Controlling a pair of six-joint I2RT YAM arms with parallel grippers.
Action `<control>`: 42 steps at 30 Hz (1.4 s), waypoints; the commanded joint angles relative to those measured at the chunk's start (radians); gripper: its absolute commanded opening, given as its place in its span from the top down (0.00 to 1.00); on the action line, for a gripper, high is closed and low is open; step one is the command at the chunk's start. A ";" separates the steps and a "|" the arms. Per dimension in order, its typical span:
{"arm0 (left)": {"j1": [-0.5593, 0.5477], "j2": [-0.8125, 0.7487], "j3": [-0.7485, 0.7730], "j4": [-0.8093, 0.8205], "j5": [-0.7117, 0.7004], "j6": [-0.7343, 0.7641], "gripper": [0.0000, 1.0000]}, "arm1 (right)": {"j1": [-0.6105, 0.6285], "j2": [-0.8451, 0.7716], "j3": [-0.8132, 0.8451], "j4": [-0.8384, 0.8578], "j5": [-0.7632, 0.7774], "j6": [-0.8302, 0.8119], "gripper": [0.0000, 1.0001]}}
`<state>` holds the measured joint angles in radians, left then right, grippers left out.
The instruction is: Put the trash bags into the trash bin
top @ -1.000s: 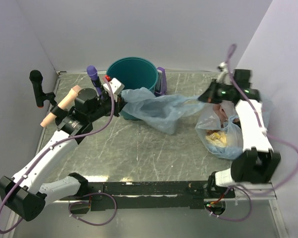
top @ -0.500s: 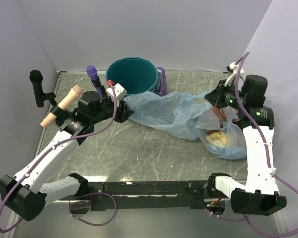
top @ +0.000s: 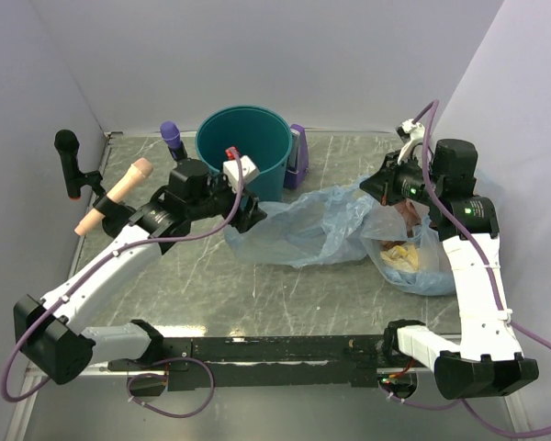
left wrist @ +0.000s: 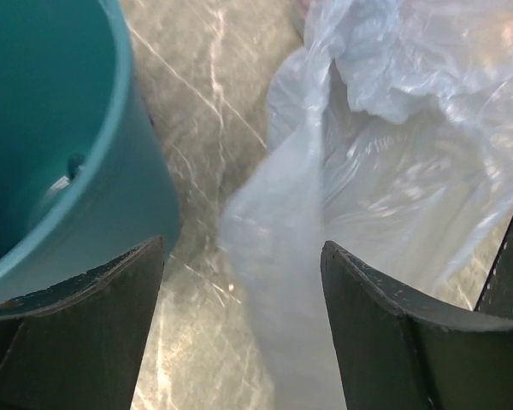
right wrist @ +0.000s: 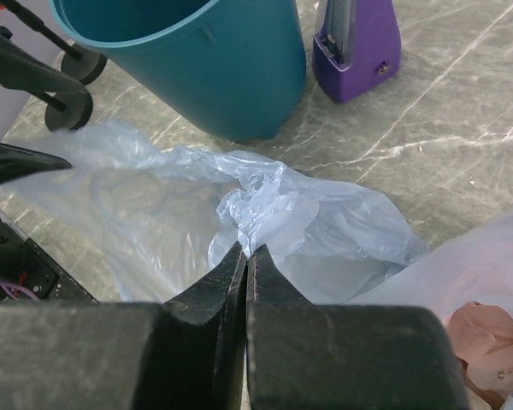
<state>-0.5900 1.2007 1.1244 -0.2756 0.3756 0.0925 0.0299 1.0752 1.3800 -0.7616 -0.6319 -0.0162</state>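
Observation:
The teal trash bin [top: 268,170] stands upright at the back of the table. The pale-blue trash bag [top: 303,225] hangs crumpled over the table in front of it, reaching right. My left gripper [top: 250,217] is open just in front of the bin, with the bag's left end [left wrist: 282,256] loose between its fingers [left wrist: 103,290]. My right gripper [top: 372,186] is shut on the bag's right end, and the crinkled edge [right wrist: 261,201] bunches at its tips [right wrist: 246,249]. The bin's wall [left wrist: 111,171] fills the left wrist view's left side.
A clear bag stuffed with yellow and pink items [top: 409,250] sits under the right arm. A purple block [top: 297,152] stands right of the bin. A purple-tipped stick [top: 172,136], a black microphone [top: 67,149] and a peach handle [top: 118,195] stand at the left. Walls close in all round.
My left gripper has opened and let go of the bag, moving right in front of the bin. The bag has slackened and begun to sink toward the table. The right gripper stayed shut.

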 commanded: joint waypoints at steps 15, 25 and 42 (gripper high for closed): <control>-0.001 0.005 0.177 -0.306 0.082 0.052 0.12 | 0.039 0.009 0.025 0.030 0.070 0.005 1.00; -0.040 0.033 0.163 -0.398 0.100 -0.003 0.01 | 0.061 0.043 0.040 0.021 0.092 0.042 1.00; -0.154 0.187 0.264 -0.494 0.282 -0.247 0.03 | 0.120 0.052 0.005 0.080 0.323 0.216 1.00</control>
<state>-0.7124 1.3163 1.2671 -0.7433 0.5617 -0.1360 0.1120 1.1229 1.3735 -0.7464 -0.3725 0.1436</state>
